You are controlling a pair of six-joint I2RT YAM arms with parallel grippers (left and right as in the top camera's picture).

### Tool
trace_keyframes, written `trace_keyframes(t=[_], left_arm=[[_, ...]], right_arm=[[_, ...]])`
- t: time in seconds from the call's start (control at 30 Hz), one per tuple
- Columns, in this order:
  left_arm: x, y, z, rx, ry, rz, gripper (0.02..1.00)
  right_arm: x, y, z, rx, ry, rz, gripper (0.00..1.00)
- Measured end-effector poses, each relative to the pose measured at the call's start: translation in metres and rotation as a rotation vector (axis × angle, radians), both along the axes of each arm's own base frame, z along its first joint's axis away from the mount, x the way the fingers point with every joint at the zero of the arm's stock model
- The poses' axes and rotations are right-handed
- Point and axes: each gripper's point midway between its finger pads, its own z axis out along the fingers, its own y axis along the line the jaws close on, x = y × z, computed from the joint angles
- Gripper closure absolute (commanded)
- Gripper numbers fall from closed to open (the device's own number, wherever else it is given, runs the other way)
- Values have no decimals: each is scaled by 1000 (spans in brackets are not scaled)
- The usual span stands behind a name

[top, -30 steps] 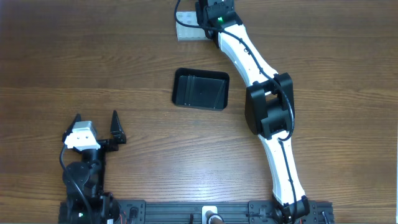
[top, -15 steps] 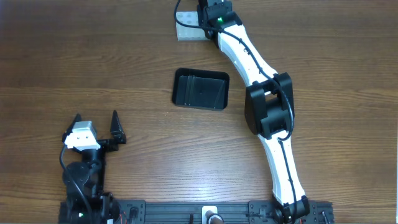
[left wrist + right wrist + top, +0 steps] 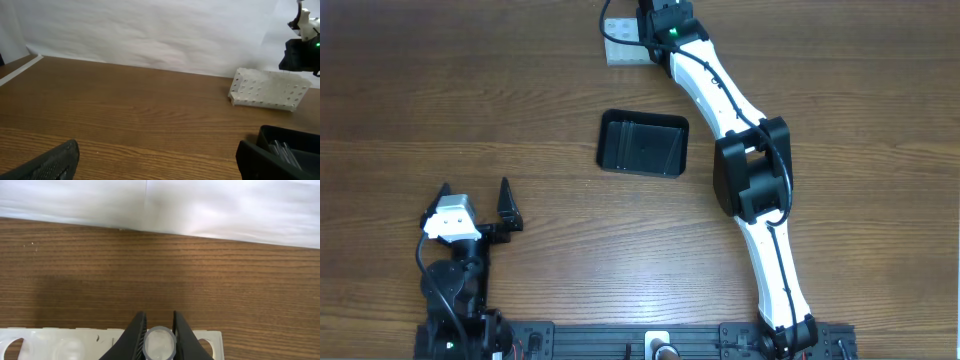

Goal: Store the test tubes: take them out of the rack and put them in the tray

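Note:
The white test tube rack (image 3: 621, 46) stands at the far edge of the table; its holes also face the left wrist view (image 3: 267, 89). My right gripper (image 3: 159, 330) hovers right over the rack (image 3: 60, 342), shut on the rim of a clear test tube (image 3: 159, 344) that stands upright between its fingers (image 3: 136, 331). The black tray (image 3: 643, 143) lies mid-table with clear tubes (image 3: 282, 149) lying in it. My left gripper (image 3: 475, 193) sits open near the front left, holding nothing.
A white backdrop runs along the table's far edge behind the rack. The right arm (image 3: 750, 170) stretches diagonally past the tray's right side. Bare wood lies between the left gripper and the tray.

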Motion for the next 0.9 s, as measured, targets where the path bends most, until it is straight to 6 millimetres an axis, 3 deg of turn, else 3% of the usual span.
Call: trace_keyframes(t=[0.23, 0.5, 0.73, 0.9], left_arm=[[0, 0, 0, 0, 0, 0, 20], [0, 0, 0, 0, 0, 0, 20], [0, 0, 0, 0, 0, 0, 23], [0, 0, 0, 0, 0, 0, 20]], right_arm=[[-1, -1, 18, -5, 13, 0, 884], [1, 1, 82, 25, -61, 1, 884], [-16, -3, 123, 29, -52, -1, 879], [-42, -5, 129, 34, 29, -12, 886]])
